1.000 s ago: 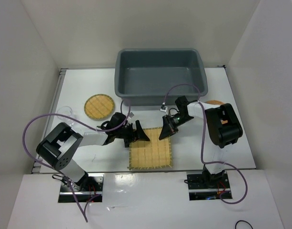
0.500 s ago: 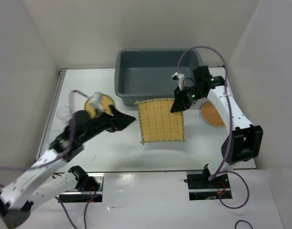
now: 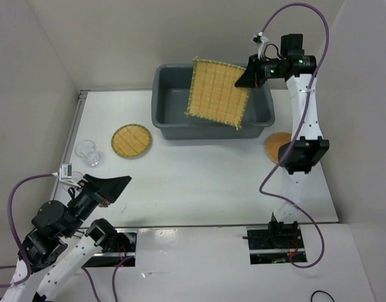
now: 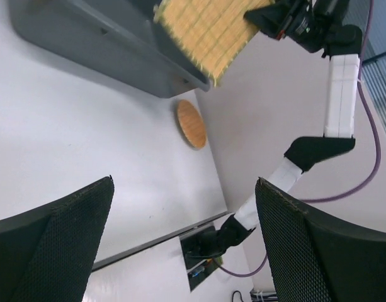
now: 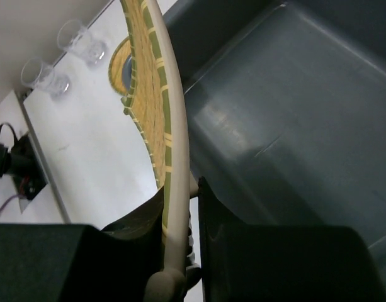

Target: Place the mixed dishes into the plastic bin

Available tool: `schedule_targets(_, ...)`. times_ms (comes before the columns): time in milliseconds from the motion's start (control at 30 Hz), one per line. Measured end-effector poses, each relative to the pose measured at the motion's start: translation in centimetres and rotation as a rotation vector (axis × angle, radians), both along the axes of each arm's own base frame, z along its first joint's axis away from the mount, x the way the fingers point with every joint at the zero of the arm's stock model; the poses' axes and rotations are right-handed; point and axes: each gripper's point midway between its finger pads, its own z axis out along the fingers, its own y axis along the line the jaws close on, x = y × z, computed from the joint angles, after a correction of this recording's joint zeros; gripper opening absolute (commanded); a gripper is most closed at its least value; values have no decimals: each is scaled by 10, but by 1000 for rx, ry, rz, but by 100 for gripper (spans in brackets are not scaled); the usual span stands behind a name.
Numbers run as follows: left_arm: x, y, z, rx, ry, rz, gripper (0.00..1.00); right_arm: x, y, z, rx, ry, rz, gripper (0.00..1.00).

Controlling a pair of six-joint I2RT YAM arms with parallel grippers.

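— What do you see on the left side?

— The left gripper (image 3: pixel 119 183) is raised at the near left corner of the table (image 3: pixel 199 182), with its fingers (image 4: pixel 60 245) spread wide and nothing between them. Beyond it, near the left edge, stands the cup (image 3: pixel 85 151), upright. Just to the right of it the woven disc (image 3: pixel 131 139) lies flat on the table.

— And the bin?

— The bin (image 3: pixel 160 118) stands at the far middle of the table. I see nothing lying inside it.

— Where is the mat?

— The mat (image 3: pixel 219 93) hangs in the air, tilted, over the middle of the bin. The right gripper (image 3: pixel 250 74) is clamped on its upper right edge; in the wrist view the edge sits tightly between both fingers (image 5: pixel 139 220).

— Anything more to the right?

— The orange disc (image 3: pixel 278 146) lies on the table, just beside the right corner of the bin, partly hidden by the right arm.
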Motion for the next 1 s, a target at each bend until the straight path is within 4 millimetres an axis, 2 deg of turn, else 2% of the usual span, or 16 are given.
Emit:
schedule_targets(133,-2,4,-12,4,50,18,99,49,-3,-23,33,23,-53,0)
schedule_targets(233,-3,6,-18,21,77,23,99,86,-7,-56,53,64,-105,0)
schedule_targets(333,-5,8,-19,30,90,26,99,111,-13,-88,93,128,-156,0)
schedule_targets(500,-5,12,-21,34,107,46,99,123,-27,-127,116,234,-212,0)
schedule_targets(700,-4,14,-26,32,129,59,99,131,-37,-141,-13,149,-232,0)
schedule_targets(833,-4,15,-26,21,133,68,99,137,-39,-160,-144,78,-221,0)
schedule_targets(1000,-5,17,-32,10,148,77,99,143,-43,-174,-166,73,-230,0)
